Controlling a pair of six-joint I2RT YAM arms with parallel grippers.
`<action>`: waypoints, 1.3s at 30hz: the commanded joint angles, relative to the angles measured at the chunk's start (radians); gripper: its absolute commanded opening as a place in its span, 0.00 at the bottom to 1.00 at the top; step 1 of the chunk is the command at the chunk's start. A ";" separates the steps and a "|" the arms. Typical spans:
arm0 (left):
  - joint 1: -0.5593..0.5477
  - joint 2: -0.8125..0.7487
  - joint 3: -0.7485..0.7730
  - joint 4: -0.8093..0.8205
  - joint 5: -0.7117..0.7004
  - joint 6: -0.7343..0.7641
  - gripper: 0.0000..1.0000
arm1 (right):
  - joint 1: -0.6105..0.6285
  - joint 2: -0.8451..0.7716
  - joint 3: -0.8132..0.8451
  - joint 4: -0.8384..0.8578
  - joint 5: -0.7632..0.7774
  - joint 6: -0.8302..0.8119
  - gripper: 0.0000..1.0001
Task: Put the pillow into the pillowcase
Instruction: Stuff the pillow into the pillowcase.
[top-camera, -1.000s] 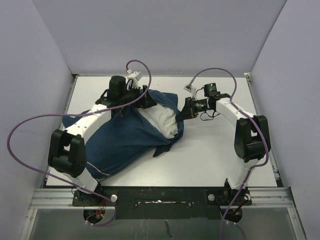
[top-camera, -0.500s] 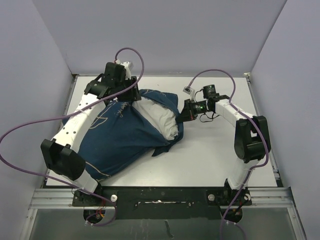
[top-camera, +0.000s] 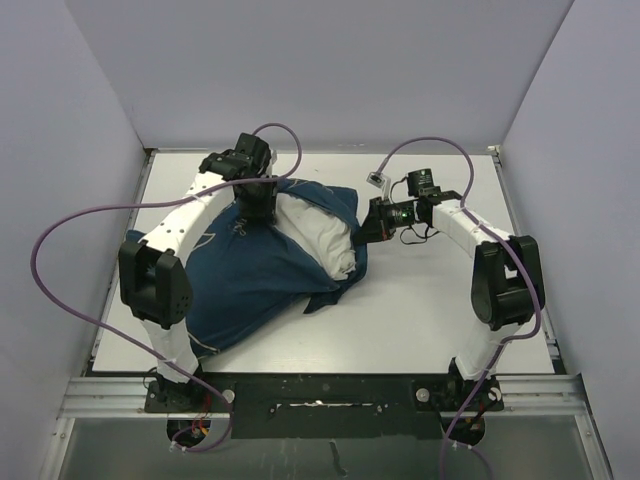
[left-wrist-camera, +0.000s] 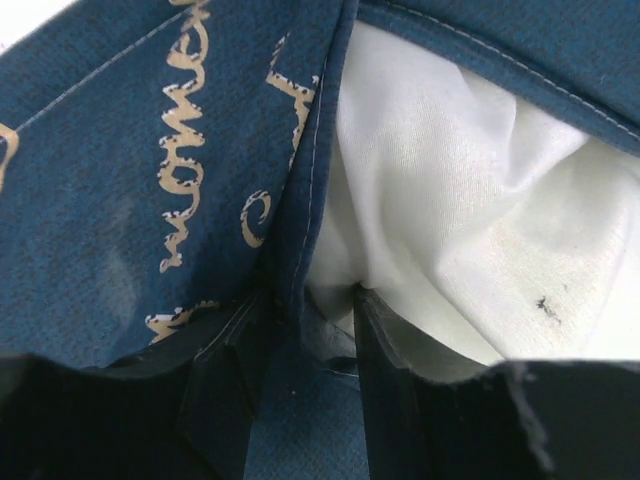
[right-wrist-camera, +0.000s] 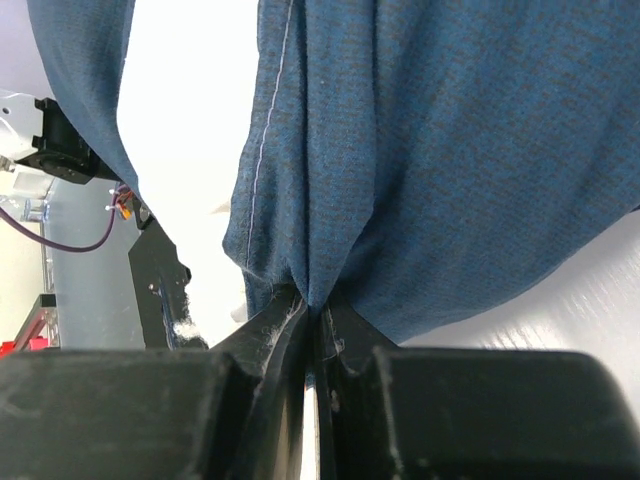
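The navy pillowcase (top-camera: 250, 280) lies at the left middle of the table. The white pillow (top-camera: 325, 235) is partly inside it, and its right end bulges out of the opening. My left gripper (top-camera: 253, 212) points down at the far edge of the opening. In the left wrist view its jaws (left-wrist-camera: 305, 300) stand apart astride the pillowcase hem (left-wrist-camera: 310, 190), with the pillow (left-wrist-camera: 450, 230) to the right. My right gripper (top-camera: 368, 228) is at the right side of the opening. In the right wrist view it (right-wrist-camera: 315, 305) is shut on a pinch of the pillowcase (right-wrist-camera: 450, 150).
The white table (top-camera: 440, 300) has grey walls on three sides. Purple cables (top-camera: 60, 240) loop over both arms. The black base rail (top-camera: 320, 390) runs along the near edge.
My left gripper moved left off the pillow, then came down onto the pillowcase hem. The left elbow shifted. The right gripper kept its hold and barely moved.
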 joint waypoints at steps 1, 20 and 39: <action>0.020 0.033 0.102 0.023 0.020 0.033 0.32 | 0.005 -0.066 -0.001 0.021 -0.019 -0.008 0.04; 0.003 0.183 0.509 0.416 0.737 -0.278 0.00 | -0.054 -0.032 0.262 -0.032 -0.200 -0.057 0.04; -0.151 0.005 0.020 0.719 0.622 -0.148 0.16 | -0.159 -0.018 0.131 -0.050 -0.114 -0.060 0.05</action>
